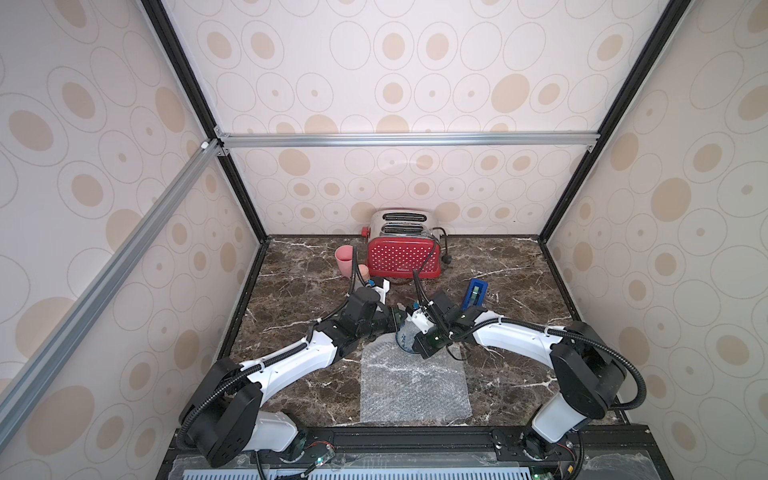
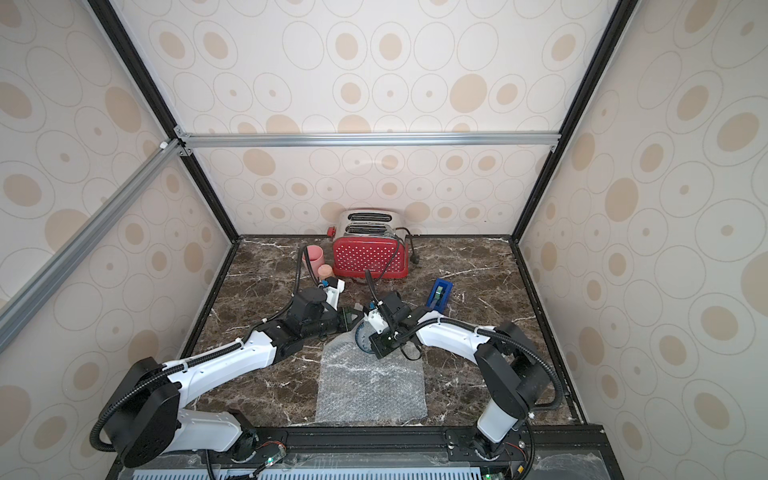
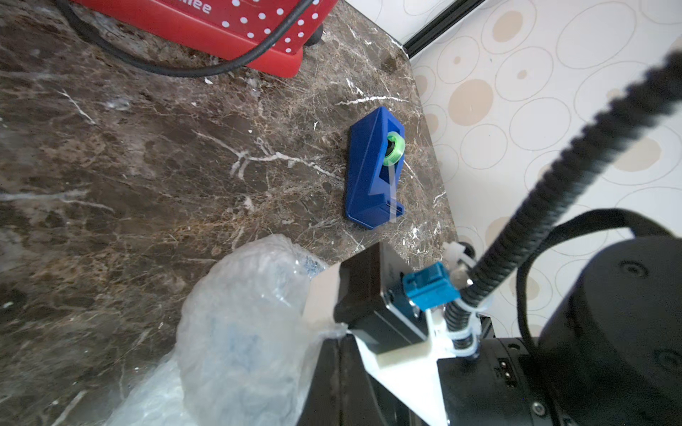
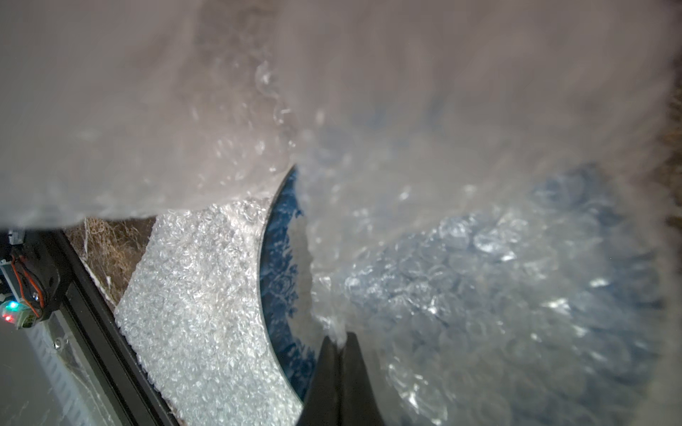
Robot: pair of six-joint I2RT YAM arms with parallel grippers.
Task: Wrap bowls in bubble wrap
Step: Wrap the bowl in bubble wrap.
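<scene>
Nearest, lower centre in both top views: bubble wrap flat on the marble surface, its far end raised and draped over the bowl. Bowl at the sheet's far end, mid-frame, between the two arms; upright or tilted, not clear. Above it, right claw pressed together on an edge of the wrap, probably to hold the flap across the rim. Beside it, left claw mostly hidden; taken as closed, on what unclear. Of the bowl itself: deep blue painted inside, thin pale rim, the rest veiled by bubbles; in the left wrist view only a clouded hump. Farther, right of centre: blue tape dispenser, likely there for sealing. Farthest, upper centre: red dotted toaster, pink cup.
</scene>
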